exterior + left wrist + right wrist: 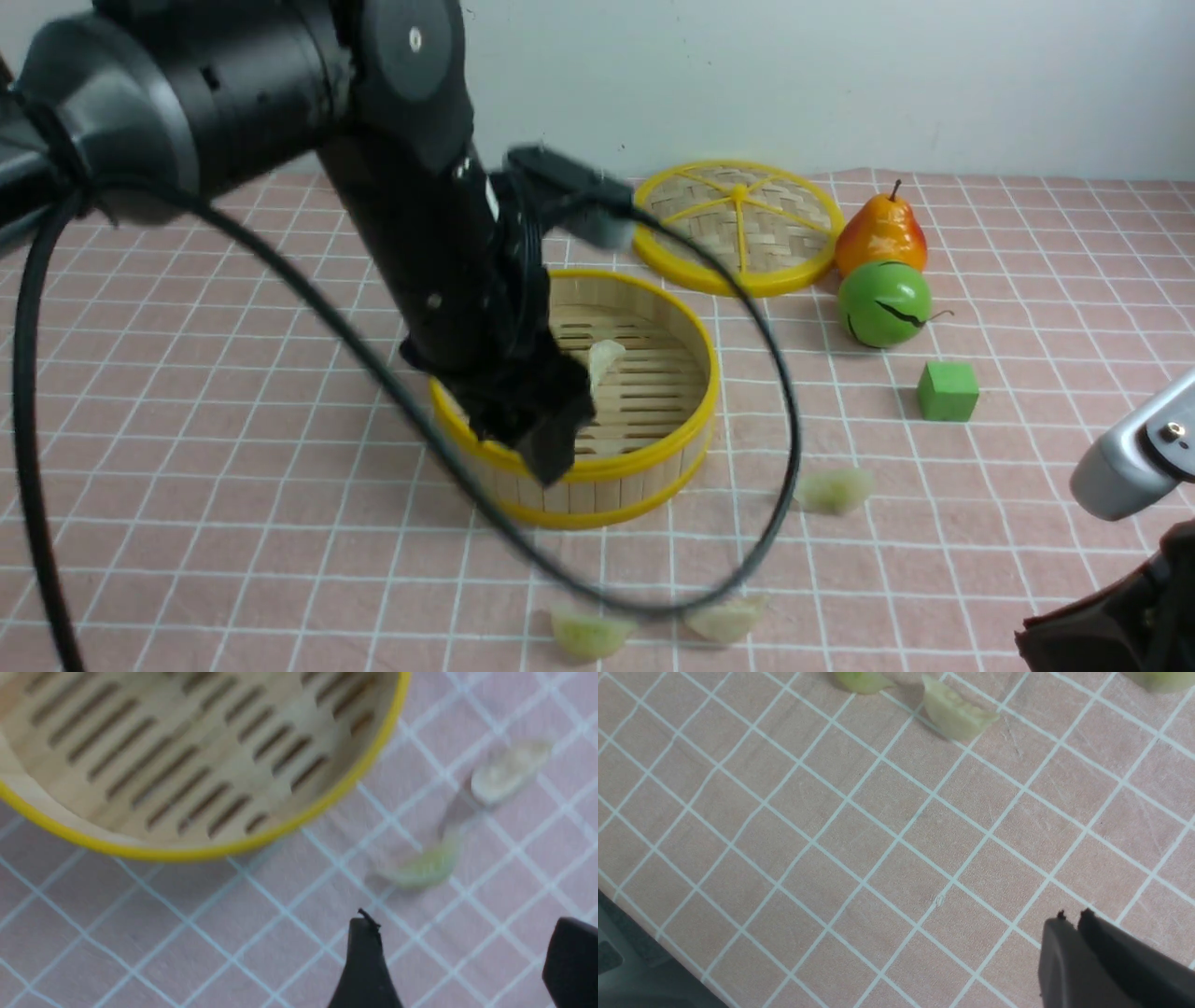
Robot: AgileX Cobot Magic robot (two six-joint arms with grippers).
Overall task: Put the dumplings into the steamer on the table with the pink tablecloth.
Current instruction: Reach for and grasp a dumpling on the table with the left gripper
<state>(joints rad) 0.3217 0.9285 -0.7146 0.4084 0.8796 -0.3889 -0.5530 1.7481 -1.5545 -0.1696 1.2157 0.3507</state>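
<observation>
The steamer (707, 373) stands mid-table on the pink tablecloth (233, 420). One dumpling (605, 359) lies on its slatted floor. Three dumplings lie on the cloth: one to the steamer's right (834, 490) and two near the front edge (588, 633) (728, 618). My left gripper (546, 448) hangs over the steamer's front-left rim. In the left wrist view it (467, 952) is open and empty, above bare cloth beside the steamer's rim (196, 851), with two blurred dumplings (420, 870) (509, 770) ahead. My right gripper (1071, 917) is shut and empty, apart from a dumpling (957, 714).
The flat woven lid (738, 224) lies behind the steamer. A pear (882, 233), a green round fruit (884, 303) and a green cube (948, 390) sit at the right. The left arm's cable (789, 420) loops over the front dumplings. The right arm (1120, 457) is at the lower right.
</observation>
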